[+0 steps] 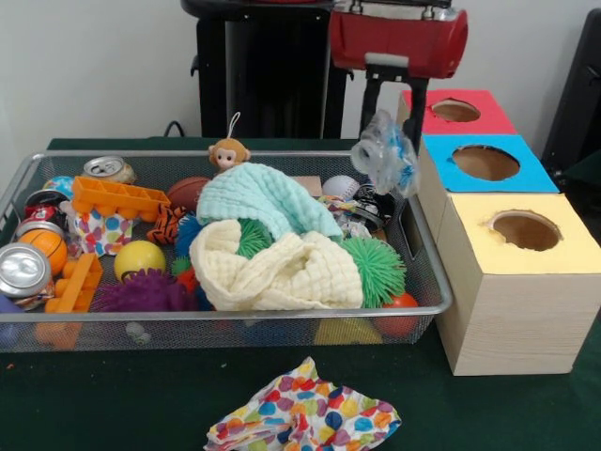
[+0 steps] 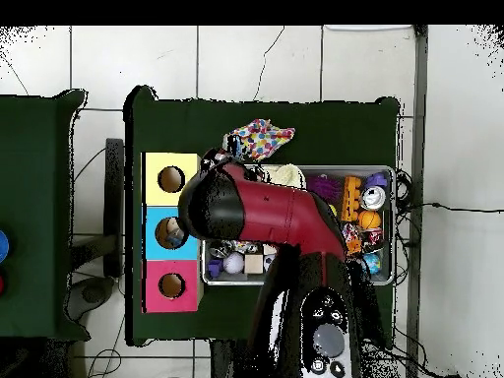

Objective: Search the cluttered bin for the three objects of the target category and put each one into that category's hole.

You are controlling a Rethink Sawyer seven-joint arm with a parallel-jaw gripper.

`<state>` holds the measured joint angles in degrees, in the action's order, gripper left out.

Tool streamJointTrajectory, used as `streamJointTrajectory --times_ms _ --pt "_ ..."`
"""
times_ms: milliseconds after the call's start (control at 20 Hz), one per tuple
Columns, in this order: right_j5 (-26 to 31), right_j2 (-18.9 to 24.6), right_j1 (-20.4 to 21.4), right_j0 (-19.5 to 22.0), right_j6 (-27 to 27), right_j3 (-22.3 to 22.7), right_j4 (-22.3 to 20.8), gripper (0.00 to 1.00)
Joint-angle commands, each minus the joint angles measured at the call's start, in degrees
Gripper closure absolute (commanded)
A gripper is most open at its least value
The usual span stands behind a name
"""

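My gripper (image 1: 392,122) hangs from the red arm (image 1: 399,38) and is shut on a crushed clear plastic bottle (image 1: 383,155) with a blue label. It holds the bottle in the air over the right end of the wire mesh bin (image 1: 225,316), just left of the blue-topped box (image 1: 531,177). The bin is full of toys, cans and cloths. In the overhead view the arm (image 2: 266,212) covers the gripper and the left part of the bin (image 2: 394,228).
Three wooden boxes stand right of the bin: red top (image 1: 493,120), blue top, yellow top (image 1: 568,252), each with a round hole. A teal cloth (image 1: 268,199) and a cream cloth (image 1: 282,268) cover the bin's middle. A spotted cloth (image 1: 300,418) lies on the table in front.
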<state>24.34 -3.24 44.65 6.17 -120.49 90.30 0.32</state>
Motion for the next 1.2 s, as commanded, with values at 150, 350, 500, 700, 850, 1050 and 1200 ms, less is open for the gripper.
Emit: streamJointTrajectory --times_ms 150,350,500,700,850,1050,1200 --pt "8.4 10.7 3.6 2.9 6.6 10.5 -1.6 1.00" --pt "10.3 9.6 5.8 1.1 6.8 11.0 -4.0 1.00" --pt "10.8 8.8 7.9 -0.3 5.9 12.3 -5.3 1.00" --pt "11.5 8.9 9.9 -1.5 5.5 13.7 -6.9 1.00" --pt "11.0 8.5 10.3 -3.4 3.0 14.2 -7.6 1.00" --pt "10.4 8.2 9.4 -5.2 1.0 13.7 -8.1 1.00" --pt "11.4 7.9 9.4 -6.6 0.0 13.0 -8.3 1.00"
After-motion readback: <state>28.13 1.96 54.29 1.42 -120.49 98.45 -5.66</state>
